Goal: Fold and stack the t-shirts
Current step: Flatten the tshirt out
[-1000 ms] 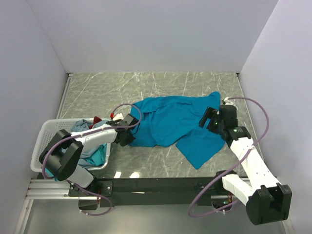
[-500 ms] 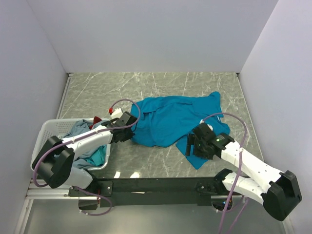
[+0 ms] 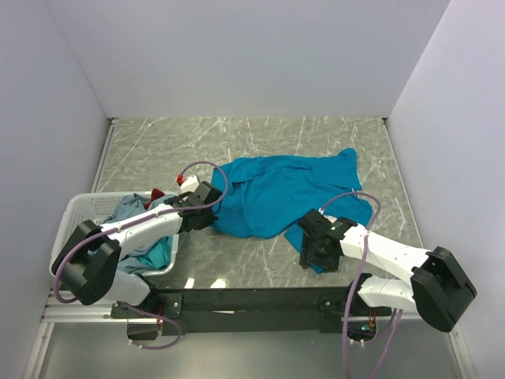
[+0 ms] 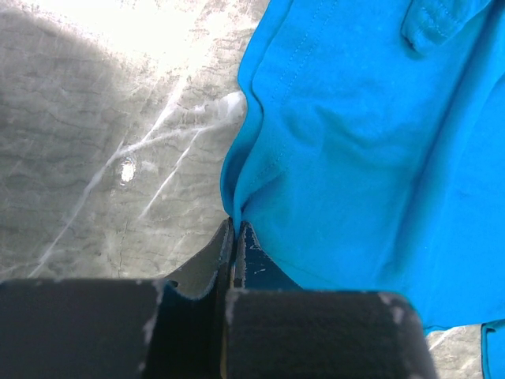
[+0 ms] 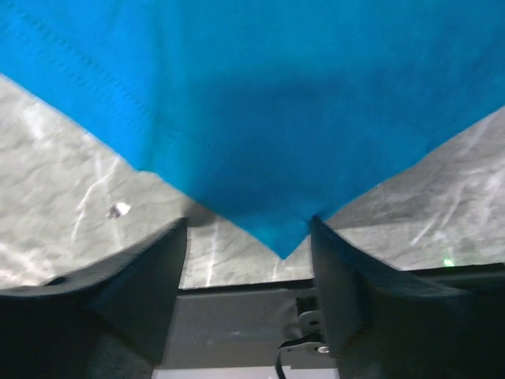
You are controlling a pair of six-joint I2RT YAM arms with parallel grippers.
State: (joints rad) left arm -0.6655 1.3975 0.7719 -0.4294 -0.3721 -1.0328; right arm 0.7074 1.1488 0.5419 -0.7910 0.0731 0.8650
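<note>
A bright teal-blue t-shirt [image 3: 276, 193] lies crumpled and spread on the marble table top. My left gripper [image 3: 210, 215] is at its left edge, shut on a pinch of the hem [image 4: 235, 221], with the shirt [image 4: 355, 150] spreading away to the right. My right gripper [image 3: 313, 257] hangs over the shirt's near corner and stands open. That pointed corner [image 5: 282, 249] sits between the two fingers [image 5: 150, 268], touching the right one. More t-shirts, one grey-blue [image 3: 132, 210] and one teal [image 3: 160, 253], lie bunched in the basket.
A white lattice basket [image 3: 65, 237] stands at the near left, with something red [image 3: 158, 193] at its far rim. A black rail [image 3: 260, 300] runs along the table's near edge, just below the right gripper. White walls close in three sides.
My right arm has swung from the shirt's far right side down to its near corner. The left gripper has kept its hold and shifted slightly.
</note>
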